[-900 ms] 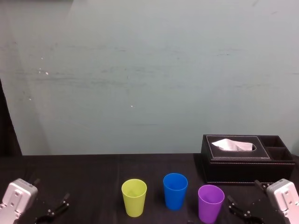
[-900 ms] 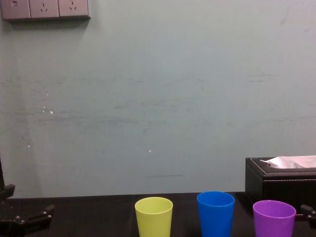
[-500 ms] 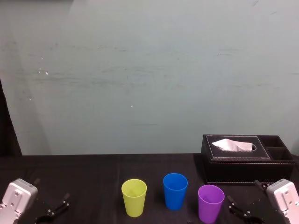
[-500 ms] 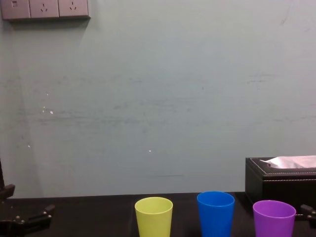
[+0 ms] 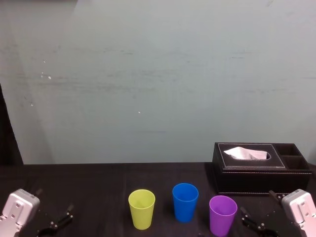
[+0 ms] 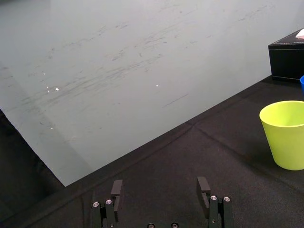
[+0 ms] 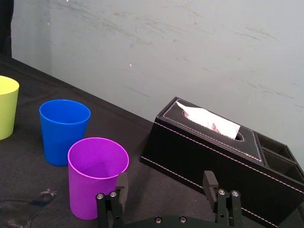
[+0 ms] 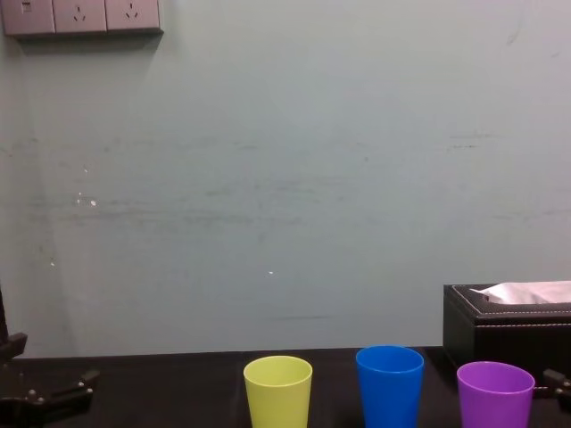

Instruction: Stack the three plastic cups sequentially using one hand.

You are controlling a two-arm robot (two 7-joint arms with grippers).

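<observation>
The left tool (image 6: pixel 160 190) and the right tool (image 7: pixel 166 183) sit low at the robot's near left and near right, wrists level, both spread wide open.

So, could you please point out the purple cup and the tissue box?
purple cup (image 7: pixel 91 190), right wrist view, on its front wall.
tissue box (image 7: pixel 190 154), right wrist view, on its long side wall.

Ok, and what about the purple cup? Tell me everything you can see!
The purple cup is a smooth, plain tumbler that looks like plastic, wide at its round rim and narrower at the base. It stands upright on the black table with its mouth up, and nothing shows inside. It is at the robot's right end of the row, beside the blue cup but not touching it. The right gripper is open close by, not gripping it.
</observation>
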